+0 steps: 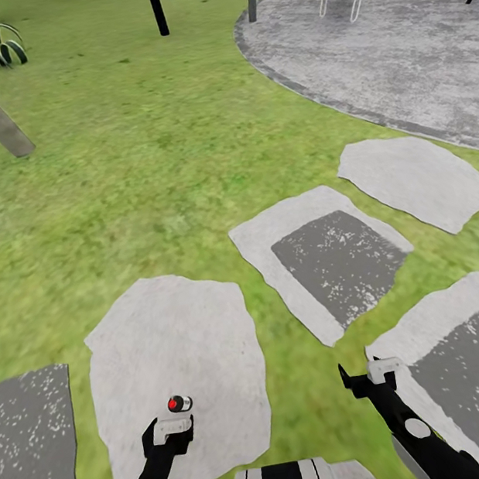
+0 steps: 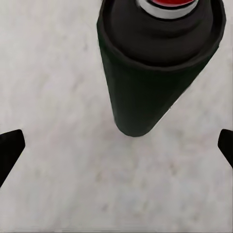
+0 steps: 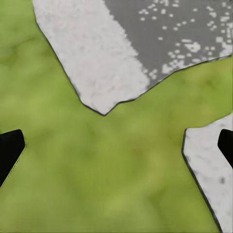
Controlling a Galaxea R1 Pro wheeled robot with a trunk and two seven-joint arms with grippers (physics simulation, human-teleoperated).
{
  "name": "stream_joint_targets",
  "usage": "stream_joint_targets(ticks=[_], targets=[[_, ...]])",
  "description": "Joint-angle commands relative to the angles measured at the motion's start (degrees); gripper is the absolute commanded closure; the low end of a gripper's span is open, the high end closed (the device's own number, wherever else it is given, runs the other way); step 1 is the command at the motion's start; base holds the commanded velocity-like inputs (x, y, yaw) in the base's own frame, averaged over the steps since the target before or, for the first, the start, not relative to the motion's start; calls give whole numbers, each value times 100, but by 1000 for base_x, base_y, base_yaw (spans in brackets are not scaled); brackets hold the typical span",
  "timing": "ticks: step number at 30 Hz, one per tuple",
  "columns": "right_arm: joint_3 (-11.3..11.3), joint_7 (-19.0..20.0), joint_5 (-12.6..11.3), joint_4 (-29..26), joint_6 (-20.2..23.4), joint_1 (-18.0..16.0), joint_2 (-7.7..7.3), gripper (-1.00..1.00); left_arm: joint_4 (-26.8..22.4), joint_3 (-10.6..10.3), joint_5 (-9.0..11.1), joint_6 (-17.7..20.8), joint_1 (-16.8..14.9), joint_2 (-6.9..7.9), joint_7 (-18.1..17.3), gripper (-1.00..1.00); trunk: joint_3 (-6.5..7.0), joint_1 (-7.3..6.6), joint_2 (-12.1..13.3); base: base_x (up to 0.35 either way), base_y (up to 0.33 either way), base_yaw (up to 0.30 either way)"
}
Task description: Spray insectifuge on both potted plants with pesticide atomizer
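Lawn [image 1: 127,181] w/ round patio [image 1: 394,47] at 1 o'clock. Atomizer [image 1: 179,403] lies on stepping stone [image 1: 172,346], just beyond left end effector [image 1: 173,432], fingers apart; left wrist view shows its dark body [image 2: 141,82]. Right end effector [image 1: 370,380] apart, over grass.

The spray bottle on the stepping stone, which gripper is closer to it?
Left. The left gripper hovers right beside the spray bottle; the right gripper is off over grass.

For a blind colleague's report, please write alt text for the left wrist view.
A dark green atomizer with a red-and-white top stands on a pale stepping stone, seen from above. The left gripper is open, its black fingertips at both edges, not touching the bottle.
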Motion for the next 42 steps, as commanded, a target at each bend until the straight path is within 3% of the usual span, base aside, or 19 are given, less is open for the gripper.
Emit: stream_joint_targets(ticks=[1, 13, 42], targets=[[-1, 7, 9, 3, -17, -1, -1, -100, 6, -38, 32, -18, -3, 2, 3, -100, -3, -1, -1, 8, -4, 67], [-1, 14, 9, 19, -17, 1, -2, -100, 6, -42, 30, -18, -3, 3, 3, -100, 9, -1, -1, 1, -1, 10], [-1, 15, 11, 21, -17, 1, -2, -100, 5, -47, 27, -18, -3, -2, 3, -100, 257, -1, -1, 0, 0, 0]])
